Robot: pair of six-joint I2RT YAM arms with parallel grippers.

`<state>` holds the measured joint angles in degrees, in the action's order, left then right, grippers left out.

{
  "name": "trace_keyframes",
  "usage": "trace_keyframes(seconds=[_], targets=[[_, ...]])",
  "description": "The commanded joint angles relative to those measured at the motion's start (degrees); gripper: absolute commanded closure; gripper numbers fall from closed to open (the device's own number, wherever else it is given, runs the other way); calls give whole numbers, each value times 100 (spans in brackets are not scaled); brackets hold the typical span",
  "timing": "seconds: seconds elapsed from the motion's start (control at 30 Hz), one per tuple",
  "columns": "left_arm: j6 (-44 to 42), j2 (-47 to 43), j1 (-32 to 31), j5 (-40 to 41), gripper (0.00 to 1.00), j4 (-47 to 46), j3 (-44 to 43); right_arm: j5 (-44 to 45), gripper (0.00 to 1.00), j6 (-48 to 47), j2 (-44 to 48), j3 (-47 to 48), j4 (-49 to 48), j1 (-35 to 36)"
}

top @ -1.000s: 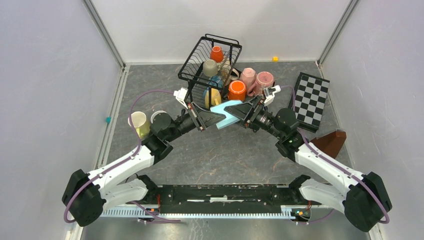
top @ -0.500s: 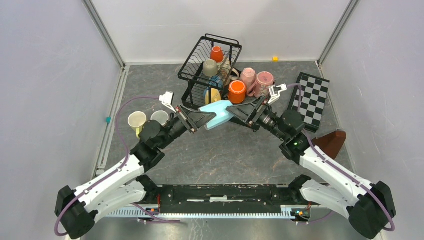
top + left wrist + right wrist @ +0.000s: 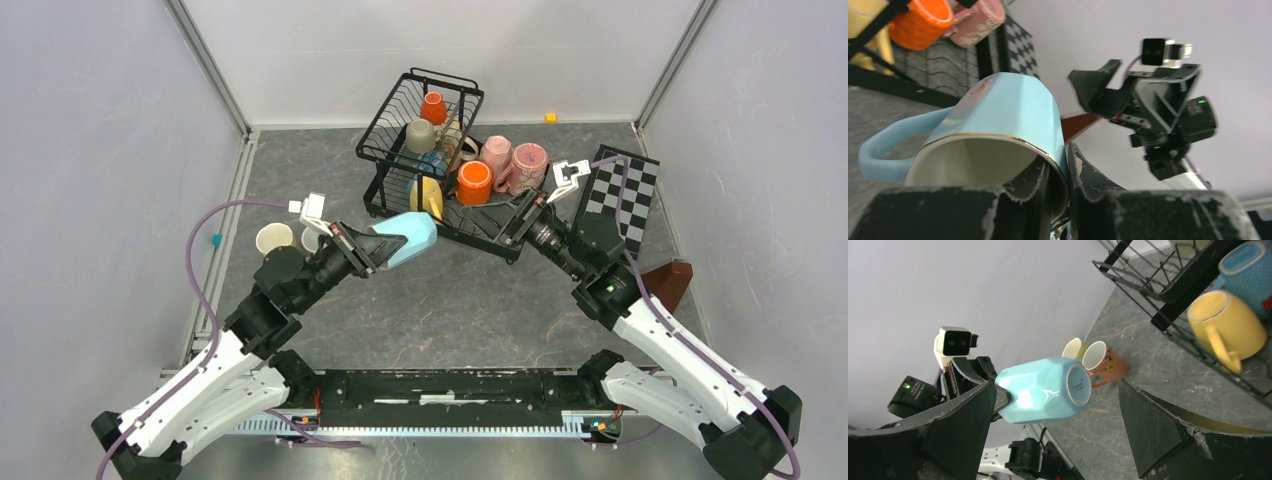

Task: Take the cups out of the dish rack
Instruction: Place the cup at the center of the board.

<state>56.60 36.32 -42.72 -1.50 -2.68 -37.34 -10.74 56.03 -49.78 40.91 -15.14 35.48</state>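
Left claw (image 3: 385, 247) is clamping the blue cup (image 3: 410, 236) by its rim; I am holding it sideways over the worktop (image 3: 450, 300), base pointing at the dish rack (image 3: 400, 110). Parked cups (image 3: 272, 238) are sitting just left, nearer this arm. Right claw (image 3: 510, 215) is gaping, empty.

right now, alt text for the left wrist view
The left end effector grips a light blue mug by its rim, one finger inside and one outside, handle pointing left. Behind it the right end effector hangs open; an orange mug and a pink mug show top left.
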Motion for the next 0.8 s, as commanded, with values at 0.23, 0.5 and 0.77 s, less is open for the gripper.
trace_keyframes(seconds=[0.23, 0.5, 0.77], targets=[[-1620, 432, 27, 975, 98, 3285, -1653, 862, 2, -1850, 19, 1165, 1671, -14], [-2585, 1467, 25, 1034, 98, 3884, -2165, 1030, 2, -2358, 123, 1375, 2080, -8], [-3595, 2725, 63, 681, 98, 4044, -2767, 884, 2, -2542, 196, 1323, 2185, -47]])
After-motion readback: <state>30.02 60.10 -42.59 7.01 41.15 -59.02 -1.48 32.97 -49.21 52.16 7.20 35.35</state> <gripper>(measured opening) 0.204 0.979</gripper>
